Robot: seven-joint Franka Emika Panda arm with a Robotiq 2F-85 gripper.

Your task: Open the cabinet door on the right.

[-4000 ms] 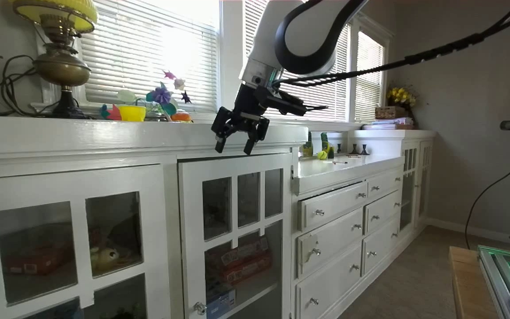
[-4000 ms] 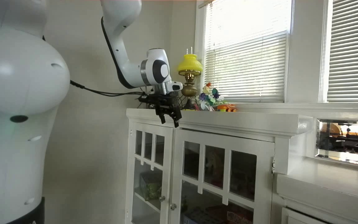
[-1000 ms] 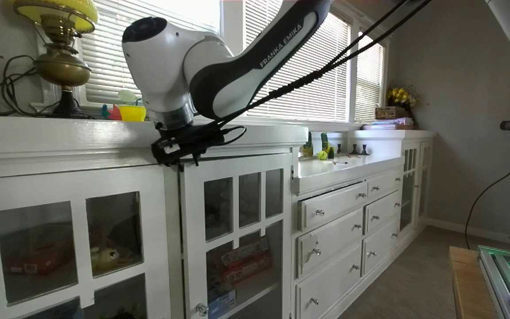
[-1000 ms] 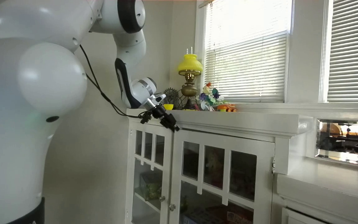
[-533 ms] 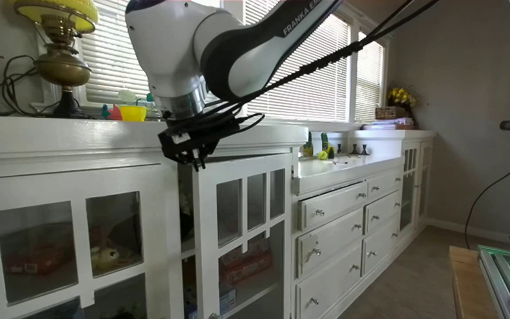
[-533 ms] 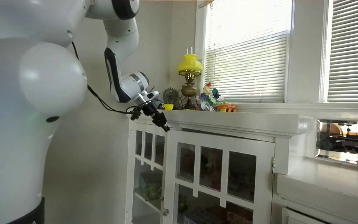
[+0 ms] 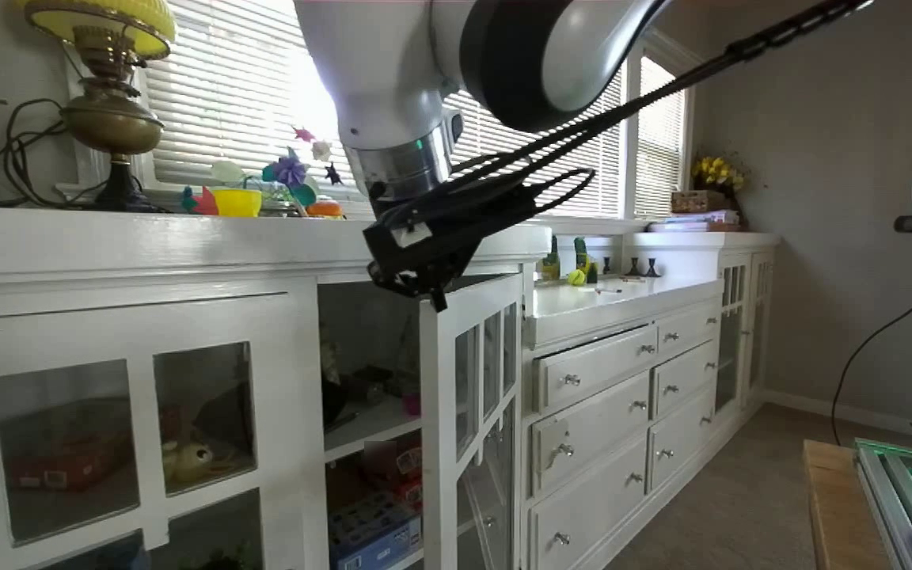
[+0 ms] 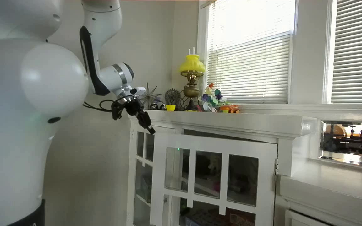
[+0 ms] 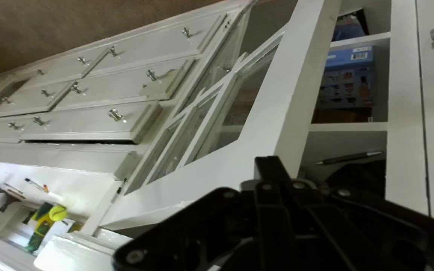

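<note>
White cabinet (image 7: 218, 237): long and built-in, receding deep into an exterior view.
Window (image 8: 247, 62): above the white cabinet, bright, pale slatted blinds (image 8: 250, 84) hanging over it.
Robot arm (image 8: 55, 81): white with black bands, bent down toward the front of the white cabinet in both exterior views, a black cable (image 7: 741, 51) strung along it.
Cabinet door (image 8: 207, 200): upright between the neighbouring door (image 7: 146, 427) and the drawers (image 7: 602, 423); partway open, swung outward on the hinges at its drawer side; three small panes above, taller glass below.
Neighbouring door: closed, glass-paned too, partly hidden behind the cabinet door in an exterior view.
Drawers: solid white fronts, just beside the hinged side of the cabinet door.
Lamp (image 8: 192, 80): yellow shade on a brass body, upright on top of the white cabinet.
Tool (image 9: 272, 171): black, tilted downward, its fingers drawn together, with no hold on anything that shows; the tips are at the upper free corner of the cabinet door, and whether they press on it I cannot tell.
Blue box (image 7: 377, 534): inside the white cabinet, below a shelf (image 7: 377, 439), seen past the cabinet door in an exterior view and in the wrist view.
Ball (image 9: 58, 213): yellow-green, on the lower stretch of the white cabinet.
Knobs (image 7: 566, 450): clear, on the drawer fronts.
</note>
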